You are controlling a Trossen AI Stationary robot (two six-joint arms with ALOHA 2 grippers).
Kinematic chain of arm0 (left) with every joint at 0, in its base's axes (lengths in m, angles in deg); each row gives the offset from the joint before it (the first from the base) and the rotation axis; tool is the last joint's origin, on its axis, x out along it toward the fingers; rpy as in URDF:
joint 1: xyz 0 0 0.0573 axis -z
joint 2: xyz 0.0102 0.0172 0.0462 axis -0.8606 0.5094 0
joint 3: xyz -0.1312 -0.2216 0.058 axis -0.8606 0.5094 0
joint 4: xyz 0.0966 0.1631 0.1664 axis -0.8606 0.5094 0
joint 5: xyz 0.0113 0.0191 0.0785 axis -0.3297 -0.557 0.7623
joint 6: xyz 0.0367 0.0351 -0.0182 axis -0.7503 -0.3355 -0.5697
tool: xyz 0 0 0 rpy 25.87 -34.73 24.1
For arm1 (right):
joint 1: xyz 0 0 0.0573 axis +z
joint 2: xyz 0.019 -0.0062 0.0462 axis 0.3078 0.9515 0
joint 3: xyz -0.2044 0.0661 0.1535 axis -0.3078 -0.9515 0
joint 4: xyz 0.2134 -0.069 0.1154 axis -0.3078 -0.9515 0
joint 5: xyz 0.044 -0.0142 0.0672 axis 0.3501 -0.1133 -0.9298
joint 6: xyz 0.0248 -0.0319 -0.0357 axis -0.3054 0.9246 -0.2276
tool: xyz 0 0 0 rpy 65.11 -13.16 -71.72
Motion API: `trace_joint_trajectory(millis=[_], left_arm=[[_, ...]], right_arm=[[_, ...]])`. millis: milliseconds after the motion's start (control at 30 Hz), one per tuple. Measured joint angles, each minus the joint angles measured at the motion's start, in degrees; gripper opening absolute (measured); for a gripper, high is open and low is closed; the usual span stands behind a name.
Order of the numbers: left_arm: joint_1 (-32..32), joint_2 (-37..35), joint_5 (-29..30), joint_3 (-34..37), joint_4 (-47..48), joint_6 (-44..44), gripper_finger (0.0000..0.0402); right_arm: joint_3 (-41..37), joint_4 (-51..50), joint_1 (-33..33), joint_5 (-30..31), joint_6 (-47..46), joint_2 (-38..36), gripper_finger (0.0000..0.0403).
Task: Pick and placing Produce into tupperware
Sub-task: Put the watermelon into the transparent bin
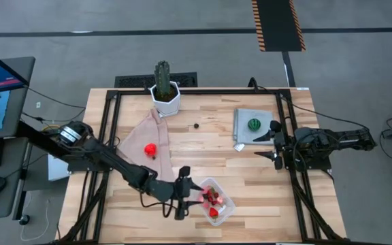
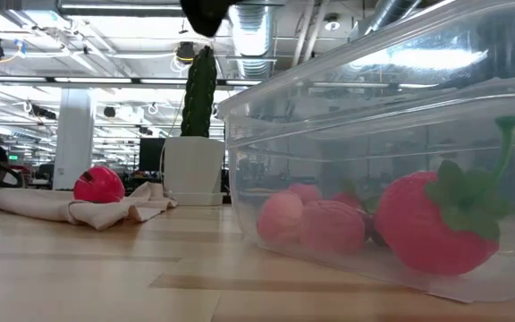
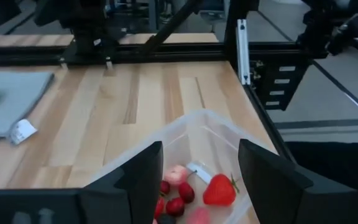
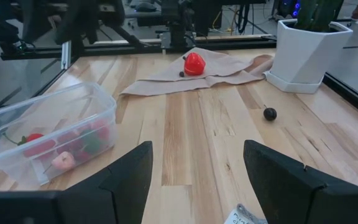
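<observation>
Nearest the low camera: the tupperware [image 2: 392,170], filling the right half of that frame, its clear wall showing a strawberry piece [image 2: 436,224] and pink pieces [image 2: 316,224] resting on its floor. In the high view the container sits lower centre of the frame [image 1: 224,207], holding several red produce items.

Left gripper [image 1: 182,194] hangs over the tupperware's left edge. In the left wrist view its fingers [image 3: 143,174] stand spread with nothing between them, the container's contents showing straight through the gap. Judgement: it is placed there to drop a piece into the box, and the release looks done or nearly so.

Farther off, centre-left of the high frame, a red tomato-like piece [image 1: 150,148] lies on a beige cloth [image 1: 138,139], not yet collected. A small dark berry [image 1: 196,125] sits alone on bare wood above centre. The cactus [image 1: 163,85] stands at top centre.

Right of frame, the right gripper [image 1: 275,143] waits with fingers apart and empty, just beside the grey mat [image 1: 245,117] carrying the green striped ball [image 1: 254,124], likely staged for that item.
</observation>
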Motion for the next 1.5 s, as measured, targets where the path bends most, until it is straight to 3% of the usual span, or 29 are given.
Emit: trace_joint_trajectory(millis=[333, 433, 600, 700, 900, 1000, 1233, 1500], left_arm=[[4.0, -6.1, 4.3, 0.0, 7.2, -1.3, 0.0200], [6.1, -9.0, 5.2, 0.0, 10.1, -2.0, 0.0200], [10.7, -12.3, 5.4, 0.1, 13.5, -3.7, 0.0200], [13.5, -13.7, 8.9, 0.1, 13.6, -4.8, 0.0200], [16.9, -17.3, 20.9, 3.3, 15.8, -3.9, 0.0200], [17.4, -21.0, 21.7, 9.6, 10.7, -1.9, 0.0200], [17.5, -30.5, 21.4, 27.3, -11.0, -4.8, 0.0200], [17.5, -39.7, 17.7, 39.1, -23.5, -8.8, 0.0200]], right_arm=[[0.0, 0.1, 0.0, 0.1, 0.0, 0.0, 0.0276], [0.0, 1.4, -0.2, 2.6, -0.1, 0.0, 0.0276], [0.0, 4.8, -0.4, 3.0, -16.2, 0.0, 0.0276], [0.0, 11.3, -0.4, 4.7, -21.6, -0.1, 0.0276], [0.0, 20.7, -0.3, 4.8, -20.7, -0.1, 0.0276], [0.0, 21.8, -0.3, 10.0, -23.2, 0.8, 0.0276], [0.0, 19.3, 0.8, 28.8, -24.1, 8.2, 0.0276], [4.9, 19.3, 3.1, 36.5, -28.2, 20.9, 0.0276]])
